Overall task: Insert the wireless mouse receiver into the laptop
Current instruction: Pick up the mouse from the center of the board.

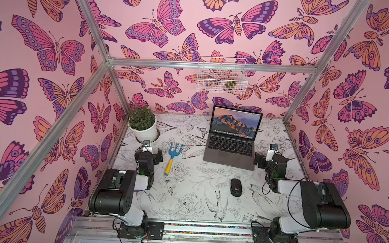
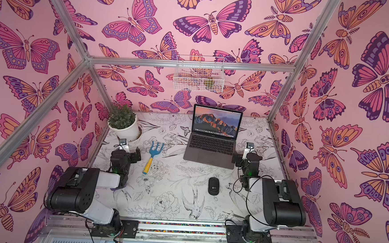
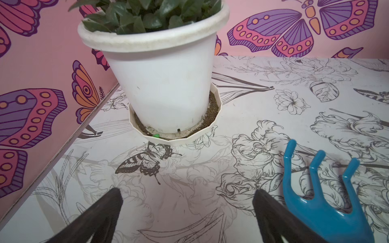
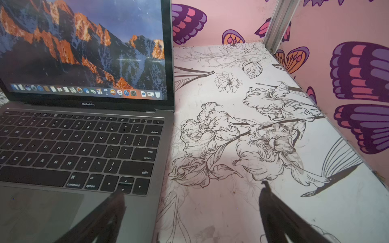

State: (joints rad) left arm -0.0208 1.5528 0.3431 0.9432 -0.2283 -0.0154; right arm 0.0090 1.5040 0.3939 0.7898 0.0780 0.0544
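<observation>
Spread wide and gripping nothing, the left gripper [image 3: 187, 190] hung low over the white table printed with black line-drawn flowers and birds [image 3: 242, 117]. Its two black tapered fingers [image 3: 101, 214] pointed toward the smooth white round plastic pot of dark green leaves [image 3: 160, 84], which sat in a shallow faceted cream saucer [image 3: 217, 105] flecked with grit. One finger lay just beside the head of the blue plastic three-pronged hand rake with a yellow handle [image 3: 320, 202]; whether they touched could not be told.

The right gripper [image 4: 192, 188] was equally wide and empty. One of its dark fingers showed over the front right corner of the slim dark-grey metal laptop [image 4: 84, 136], near the arrow keys, and the other over bare table; contact with the laptop could not be told. That laptop stood open toward the back of the table, with matte black keys, a large smooth trackpad and a glossy upright screen showing orange mountains.

In both top views the small black oval wireless mouse with a round pale logo [image 1: 235, 187] lay flat on the table in front of the laptop, apart from it, between the two arms and nearer the right one, with nothing touching it. A white wire basket [image 1: 221, 75] hung on the metal rail of the back wall, against pink walls [image 1: 40, 94] printed with orange and purple butterflies
</observation>
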